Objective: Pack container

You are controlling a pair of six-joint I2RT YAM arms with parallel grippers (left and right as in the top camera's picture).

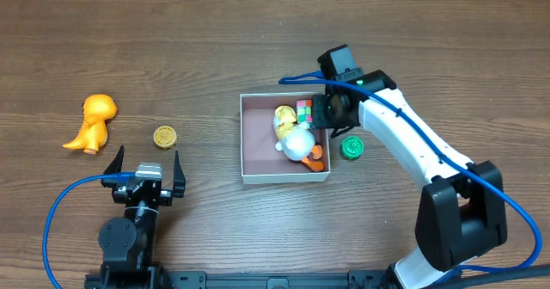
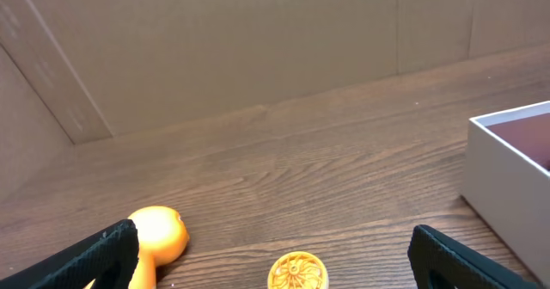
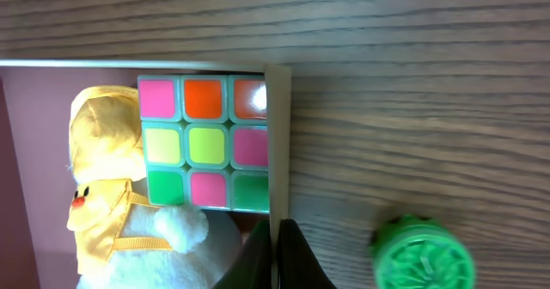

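The container (image 1: 256, 143) is a square white-walled box with a pink-brown inside at the table's middle. It holds a white plush duck (image 1: 295, 134) with a yellow hood and orange feet, and a colour cube (image 1: 305, 110). My right gripper (image 1: 325, 117) is shut on the container's right wall (image 3: 277, 134), one finger (image 3: 277, 255) on each side. The cube (image 3: 204, 143) and duck (image 3: 112, 186) lie just inside that wall. My left gripper (image 1: 144, 170) is open and empty, near the front left. The container's corner shows in the left wrist view (image 2: 507, 169).
A green ridged disc (image 1: 351, 147) lies on the table just right of the container, also in the right wrist view (image 3: 421, 255). A yellow disc (image 1: 165, 137) and an orange dinosaur toy (image 1: 93, 121) lie at the left, ahead of my left gripper (image 2: 271, 237).
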